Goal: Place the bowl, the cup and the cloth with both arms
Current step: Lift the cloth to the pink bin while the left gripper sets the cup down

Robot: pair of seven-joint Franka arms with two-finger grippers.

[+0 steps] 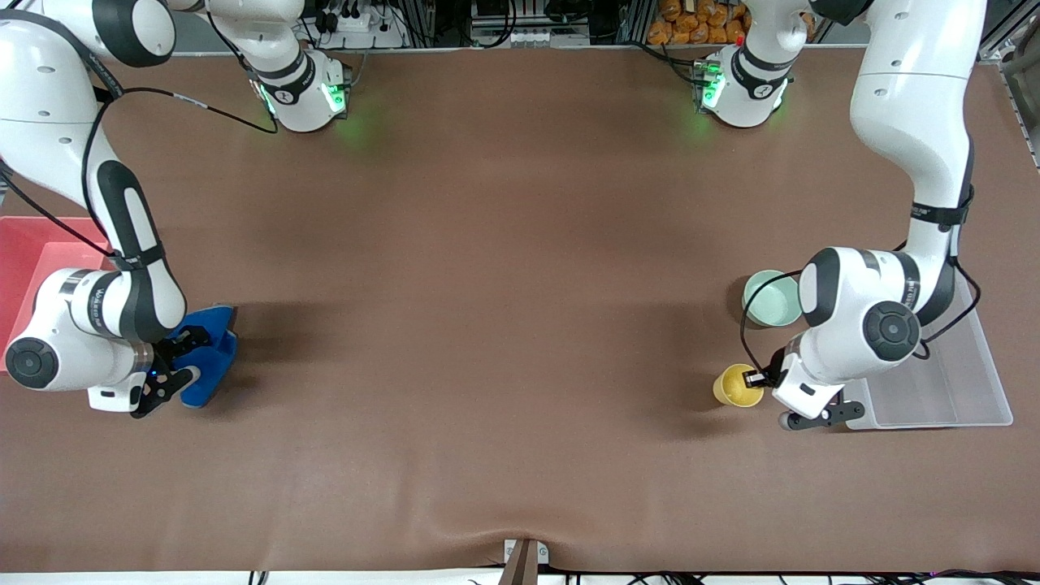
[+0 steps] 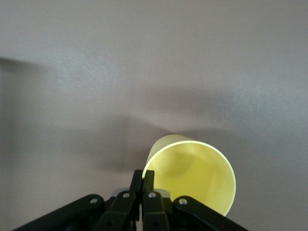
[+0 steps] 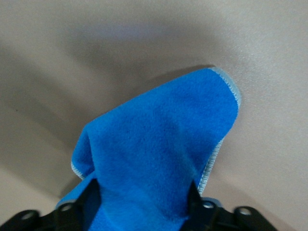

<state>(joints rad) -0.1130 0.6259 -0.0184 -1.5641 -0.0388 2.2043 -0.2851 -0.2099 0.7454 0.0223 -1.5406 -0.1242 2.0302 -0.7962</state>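
From the front view, you have the left pincer (image 1: 762, 379) at the yellow cup (image 1: 736, 385), which sits on the brown desk (image 1: 487, 284) toward the left arm's end, just beside a clear tray (image 1: 959, 382). The mint-green bowl (image 1: 768, 298) stands farther from the front camera than the cup, partly covered by the left arm. At the right arm's end, your right pincer (image 1: 180, 357) is down at the blue cloth (image 1: 213, 351), near a red bin (image 1: 32, 260).

In the left wrist view, the fingers (image 2: 143, 185) are pressed together on the cup's (image 2: 192, 178) rim, pinching its thin wall.

In the right wrist view, the cloth (image 3: 159, 159) bunches up between the spread fingers (image 3: 195, 202), which sit on either side of its fold; you cannot tell whether they already grip it.
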